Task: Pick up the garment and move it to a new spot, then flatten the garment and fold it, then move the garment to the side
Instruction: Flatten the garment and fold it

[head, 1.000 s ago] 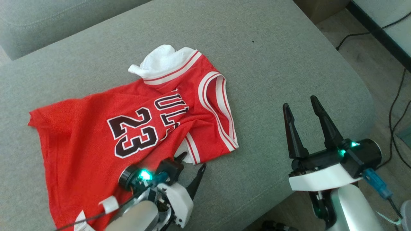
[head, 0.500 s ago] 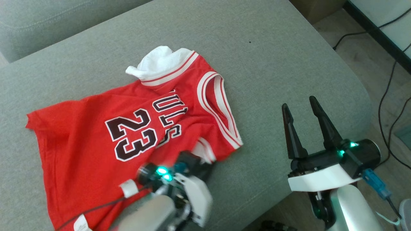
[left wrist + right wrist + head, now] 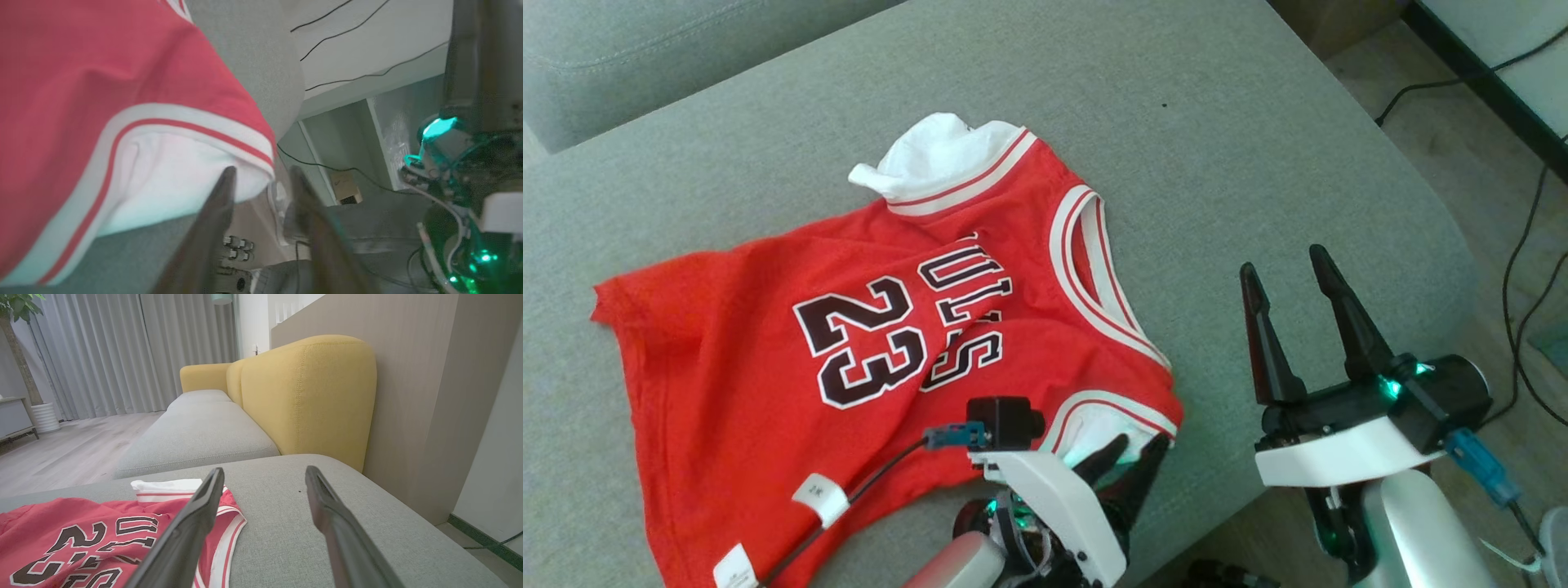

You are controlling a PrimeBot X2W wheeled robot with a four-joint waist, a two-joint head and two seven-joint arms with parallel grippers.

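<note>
Red jersey (image 3: 727, 343) is spread on a grey sofa cushion (image 3: 1217, 163); left claw (image 3: 1143, 445) is parted at its armhole trim, right claw (image 3: 1282, 260) is held released alongside.

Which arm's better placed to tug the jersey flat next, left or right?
Left, probably. The left gripper sits with parted fingers right at the white-trimmed armhole edge of the jersey. The right gripper is open over bare cushion, apart from the jersey.
</note>
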